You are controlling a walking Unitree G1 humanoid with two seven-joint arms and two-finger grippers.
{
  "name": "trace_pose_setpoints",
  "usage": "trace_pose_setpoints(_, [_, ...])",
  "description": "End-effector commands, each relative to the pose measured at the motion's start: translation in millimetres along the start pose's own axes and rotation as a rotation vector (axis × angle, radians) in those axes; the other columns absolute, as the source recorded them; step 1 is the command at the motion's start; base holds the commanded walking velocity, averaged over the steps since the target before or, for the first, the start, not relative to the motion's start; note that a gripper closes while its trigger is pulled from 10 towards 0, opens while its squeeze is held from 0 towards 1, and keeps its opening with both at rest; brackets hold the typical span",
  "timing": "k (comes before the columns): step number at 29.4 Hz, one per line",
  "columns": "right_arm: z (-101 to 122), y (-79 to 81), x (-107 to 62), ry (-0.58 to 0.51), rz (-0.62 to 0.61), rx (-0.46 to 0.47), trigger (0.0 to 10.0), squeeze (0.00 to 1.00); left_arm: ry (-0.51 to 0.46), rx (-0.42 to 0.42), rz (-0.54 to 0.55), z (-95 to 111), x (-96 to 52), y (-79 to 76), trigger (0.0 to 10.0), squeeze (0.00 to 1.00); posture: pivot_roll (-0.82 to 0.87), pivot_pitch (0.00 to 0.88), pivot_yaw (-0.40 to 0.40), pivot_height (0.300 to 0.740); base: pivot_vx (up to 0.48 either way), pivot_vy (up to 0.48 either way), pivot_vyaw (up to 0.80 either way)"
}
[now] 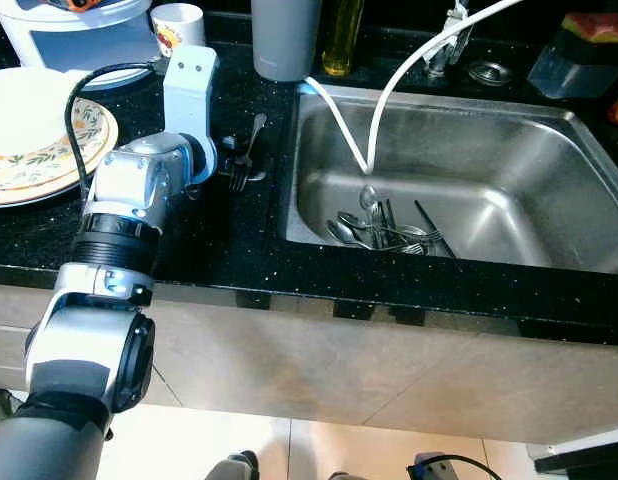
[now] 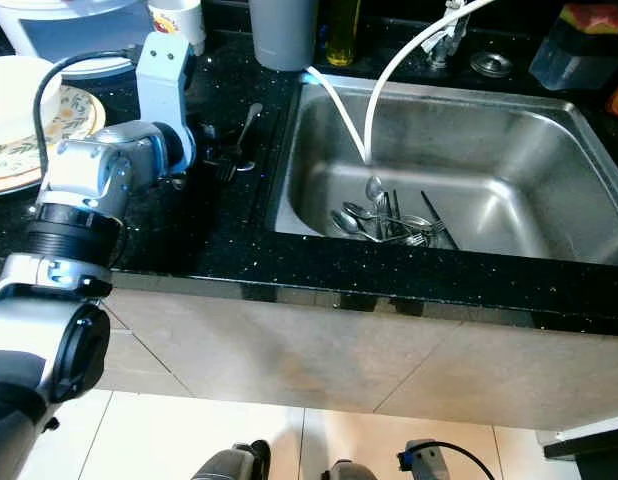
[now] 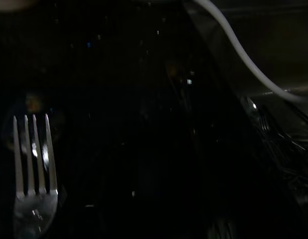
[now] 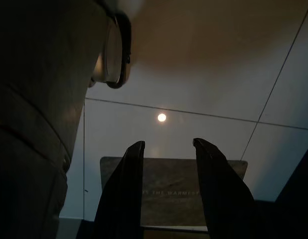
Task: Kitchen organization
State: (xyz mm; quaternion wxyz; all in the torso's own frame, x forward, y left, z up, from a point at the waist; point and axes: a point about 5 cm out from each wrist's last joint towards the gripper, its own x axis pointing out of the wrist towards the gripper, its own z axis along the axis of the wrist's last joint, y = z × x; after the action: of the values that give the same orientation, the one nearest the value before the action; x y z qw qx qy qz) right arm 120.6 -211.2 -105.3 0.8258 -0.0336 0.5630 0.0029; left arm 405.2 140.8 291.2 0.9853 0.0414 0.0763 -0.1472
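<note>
Black speckled countertop (image 1: 219, 250) beside the sink (image 1: 549, 130), where the left gripper (image 1: 221, 160), finger state indiscernible, reaches a fork (image 1: 244, 160) lying just beside its tip; right gripper (image 4: 166, 164) hangs with fingers apart.

Black speckled countertop (image 1: 219, 255), fork (image 1: 245, 155), plates (image 1: 34, 150), cup (image 1: 177, 27)

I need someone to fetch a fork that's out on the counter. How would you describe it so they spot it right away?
Start at the steel sink. On the black counter beside its left rim lies a fork, at the left gripper. Some other cutlery lies beside it, the rest piled inside the sink.
</note>
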Motion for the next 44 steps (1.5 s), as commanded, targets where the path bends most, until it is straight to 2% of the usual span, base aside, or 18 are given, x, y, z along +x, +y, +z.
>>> trace_pose_setpoints(1, [-8.8, -2.3, -1.1, 0.026, -0.008, 0.01, 10.0, 0.0, -0.002, 0.032, -0.008, 1.9, 3.7, -3.9, 10.0, 0.0, 0.05, 0.148, -0.035, 0.74, 0.0, 0.0, 0.0])
trace_pose_setpoints(6, [-12.6, -3.0, -1.7, 0.034, -0.011, 0.013, 10.0, 0.0, 0.008, 0.061, -0.027, 1.2, 8.3, -7.6, 10.0, 0.0, 0.04, 0.161, -0.03, 0.74, 0.0, 0.0, 0.0])
trace_pose_setpoints(18, [-23.5, -4.7, -3.4, 0.055, -0.019, 0.018, 10.0, 0.0, 0.158, 0.095, -0.057, -29.4, 17.1, -10.7, 10.0, 0.0, 0.03, 0.174, -0.023, 0.74, 0.0, 0.0, 0.0])
trace_pose_setpoints(19, [-23.6, -5.0, -3.5, 0.056, -0.02, 0.017, 10.0, 0.0, 0.167, 0.097, -0.061, -31.2, 17.5, -10.0, 9.3, 0.0, 0.03, 0.174, -0.023, 0.74, 0.0, 0.0, 0.0])
trace_pose_setpoints(21, [-23.5, -5.2, -3.5, 0.056, -0.02, 0.017, 10.0, 0.0, 0.171, 0.097, -0.065, -32.0, 17.7, -9.7, 9.3, 0.0, 0.03, 0.174, -0.024, 0.74, 0.0, 0.0, 0.0])
trace_pose_setpoints(22, [-23.2, -5.5, -3.5, 0.056, -0.021, 0.015, 10.0, 0.0, 0.173, 0.098, -0.065, -32.4, 17.7, -8.6, 0.0, 0.0, 0.03, 0.172, -0.024, 0.74, 0.0, 0.0, 0.0])
trace_pose_setpoints(39, [-12.1, -4.7, -1.9, 0.031, -0.019, 0.003, 10.0, 0.0, 0.179, 0.081, -0.033, -36.5, 15.5, 5.2, 0.0, 0.0, 0.04, 0.142, -0.031, 0.74, 0.0, 0.0, 0.0])
trace_pose_setpoints(41, [-10.7, -4.2, -1.6, 0.028, -0.018, 0.005, 10.0, 0.0, 0.14, 0.071, -0.008, -31.4, 14.1, 10.4, 0.0, 0.0, 0.04, 0.137, -0.029, 0.74, 0.0, 0.0, 0.0])
trace_pose_setpoints(42, [-10.2, -4.0, -1.5, 0.027, -0.018, 0.007, 10.0, 0.0, 0.076, 0.053, 0.001, -20.0, 12.3, 12.7, 0.0, 0.0, 0.04, 0.138, -0.029, 0.74, 0.0, 0.0, 0.0])
trace_pose_setpoints(43, [-10.2, -4.0, -1.5, 0.027, -0.018, 0.007, 10.0, 0.0, 0.076, 0.053, 0.001, -20.0, 12.3, 12.7, 0.0, 0.0, 0.04, 0.138, -0.029, 0.74, 0.0, 0.0, 0.0])
trace_pose_setpoints(44, [-9.9, -3.9, -1.5, 0.026, -0.018, 0.009, 10.0, 0.0, 0.031, 0.041, 0.006, -12.0, 10.8, 14.0, 0.0, 0.0, 0.05, 0.136, -0.031, 0.74, 0.0, 0.0, 0.0])
